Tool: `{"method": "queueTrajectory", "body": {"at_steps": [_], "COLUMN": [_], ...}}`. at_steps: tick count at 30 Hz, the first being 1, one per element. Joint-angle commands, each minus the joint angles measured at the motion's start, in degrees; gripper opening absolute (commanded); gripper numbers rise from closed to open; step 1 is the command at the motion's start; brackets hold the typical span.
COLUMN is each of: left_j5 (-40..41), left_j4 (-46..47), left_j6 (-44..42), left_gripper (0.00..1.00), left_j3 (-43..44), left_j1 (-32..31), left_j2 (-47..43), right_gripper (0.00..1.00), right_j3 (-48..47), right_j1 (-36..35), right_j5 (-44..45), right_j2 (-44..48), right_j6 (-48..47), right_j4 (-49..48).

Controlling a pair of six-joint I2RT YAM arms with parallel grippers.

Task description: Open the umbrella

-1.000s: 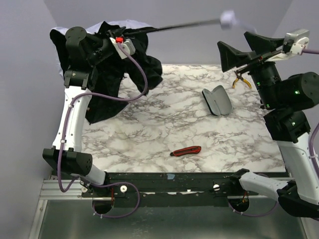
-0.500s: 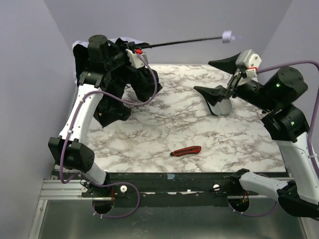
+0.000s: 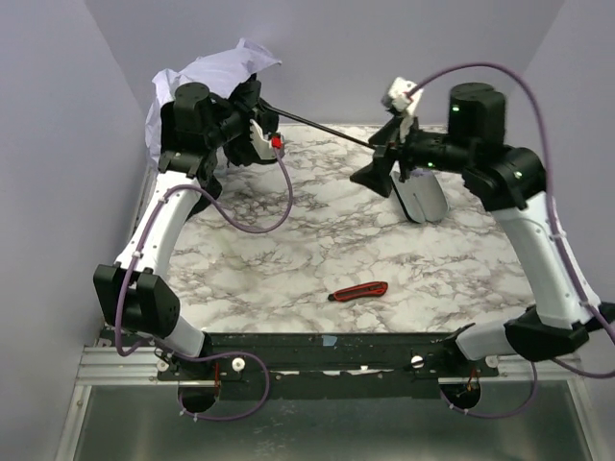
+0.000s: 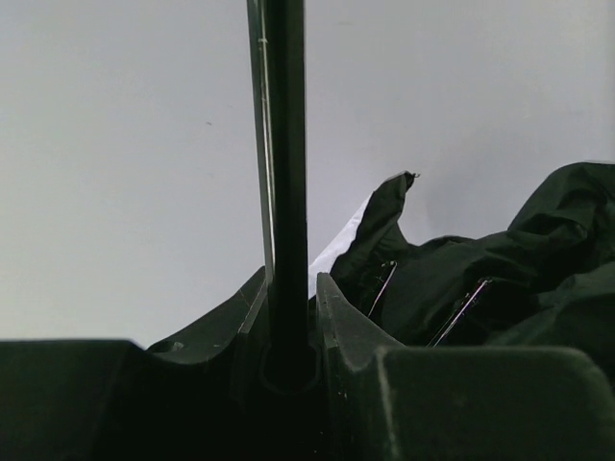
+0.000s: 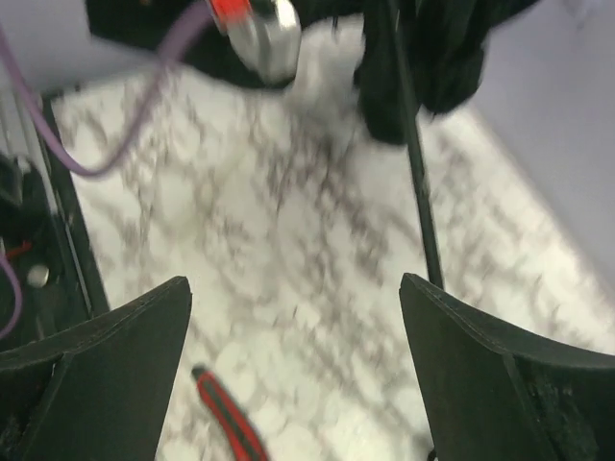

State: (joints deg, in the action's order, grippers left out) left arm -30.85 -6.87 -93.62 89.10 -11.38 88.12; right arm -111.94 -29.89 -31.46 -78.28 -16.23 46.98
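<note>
The umbrella's canopy (image 3: 207, 82) is bunched at the back left, lilac-white outside and black inside (image 4: 538, 259). Its thin black shaft (image 3: 322, 125) slants down and to the right over the table. My left gripper (image 3: 252, 120) is shut on the shaft (image 4: 286, 173) close to the canopy, the rod sitting in the groove between the fingers (image 4: 288, 317). My right gripper (image 3: 381, 154) is wide open at the shaft's far end. In the right wrist view the shaft (image 5: 415, 192) runs down behind the right finger (image 5: 500, 375), with the gripper (image 5: 298, 327) not closed on it.
A grey oval pouch (image 3: 423, 197) lies under the right arm at the back right. A red-and-black utility knife (image 3: 357, 290) (image 5: 226, 413) lies near the front middle of the marble table (image 3: 288, 240). Grey walls stand close on the left, back and right.
The left arm has turned the umbrella so the canopy rose, lilac side up, and the shaft dropped towards the table. The right arm swung in from the right to the shaft's end.
</note>
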Motion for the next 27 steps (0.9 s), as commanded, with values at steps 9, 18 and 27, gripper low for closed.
{"method": "queueTrajectory", "body": {"at_steps": [9,18,27], "left_j5": [-6.02,8.0,-0.34], "left_j4": [3.22,-1.3,-9.81], "left_j6": [1.01,24.37,86.61], "left_gripper": [0.0,0.0,0.0], "left_j3": [-0.02,16.97,53.59], "left_j1": [-1.27,-1.71,2.71], "left_j2": [-3.44,10.27,20.85], "right_gripper": [0.91,0.96,0.88], "right_j3": [9.35,21.12,27.13], "right_j1": [0.13,0.22,0.17], "right_j5": [-0.81,-10.9,-4.46], "right_j2": [3.27,14.12,14.24], "right_j6": [-4.41,7.59,13.48], "right_j4": [1.81,-32.32,-28.72]}}
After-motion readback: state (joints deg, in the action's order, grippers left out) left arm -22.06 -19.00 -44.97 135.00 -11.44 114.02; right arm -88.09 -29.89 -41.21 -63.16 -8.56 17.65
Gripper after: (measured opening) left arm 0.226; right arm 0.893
